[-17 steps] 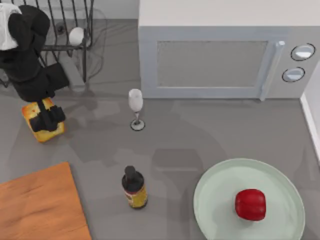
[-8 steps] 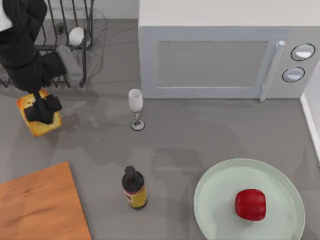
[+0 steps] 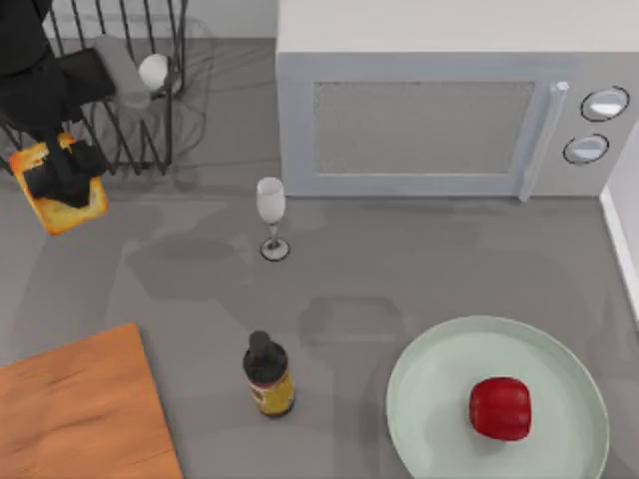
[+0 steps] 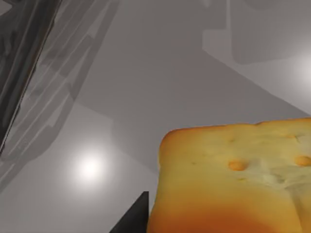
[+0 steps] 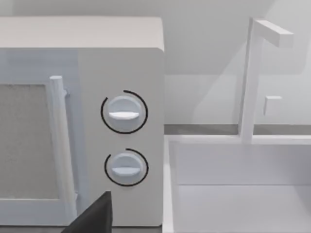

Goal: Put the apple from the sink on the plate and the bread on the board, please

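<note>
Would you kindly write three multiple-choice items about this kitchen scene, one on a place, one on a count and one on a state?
1. Where is the apple?
A. on the plate
B. on the board
C. beside the wine glass

2. How many dials does the microwave have?
A. one
B. two
C. four

3. What state is the bread in?
A. lying on the board
B. gripped by the left gripper
C. inside the microwave

Answers: 1 A, the red fruit sits inside the rim. 2 B, two round dials stand right of the door. 3 B, the jaws clamp it near the dish rack, away from the board.
</note>
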You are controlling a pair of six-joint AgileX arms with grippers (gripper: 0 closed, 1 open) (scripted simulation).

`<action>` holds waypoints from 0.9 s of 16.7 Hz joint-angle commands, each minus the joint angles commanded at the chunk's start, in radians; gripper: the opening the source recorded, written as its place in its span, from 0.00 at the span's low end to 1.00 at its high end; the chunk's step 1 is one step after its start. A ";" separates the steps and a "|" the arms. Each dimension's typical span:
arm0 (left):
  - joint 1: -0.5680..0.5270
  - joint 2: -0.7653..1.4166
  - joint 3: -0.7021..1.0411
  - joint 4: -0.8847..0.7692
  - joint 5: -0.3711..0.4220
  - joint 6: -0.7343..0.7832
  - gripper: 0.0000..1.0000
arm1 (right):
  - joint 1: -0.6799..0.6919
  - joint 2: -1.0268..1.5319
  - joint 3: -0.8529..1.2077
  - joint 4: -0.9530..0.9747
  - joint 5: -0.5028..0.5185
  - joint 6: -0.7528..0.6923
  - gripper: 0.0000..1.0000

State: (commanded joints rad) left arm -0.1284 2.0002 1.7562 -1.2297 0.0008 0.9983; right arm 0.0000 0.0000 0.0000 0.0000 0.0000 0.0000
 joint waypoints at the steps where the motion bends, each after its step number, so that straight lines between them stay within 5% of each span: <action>1: 0.001 0.010 -0.018 -0.007 0.007 -0.009 0.00 | 0.000 0.000 0.000 0.000 0.000 0.000 1.00; 8: -0.016 -0.007 -0.051 -0.029 0.004 -0.210 0.00 | 0.000 0.000 0.000 0.000 0.000 0.000 1.00; 15: -0.035 -0.119 -0.210 -0.053 -0.004 -0.849 0.00 | 0.000 0.000 0.000 0.000 0.000 0.000 1.00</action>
State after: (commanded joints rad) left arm -0.1638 1.8816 1.5466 -1.2824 -0.0034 0.1489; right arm 0.0000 0.0000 0.0000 0.0000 0.0000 0.0000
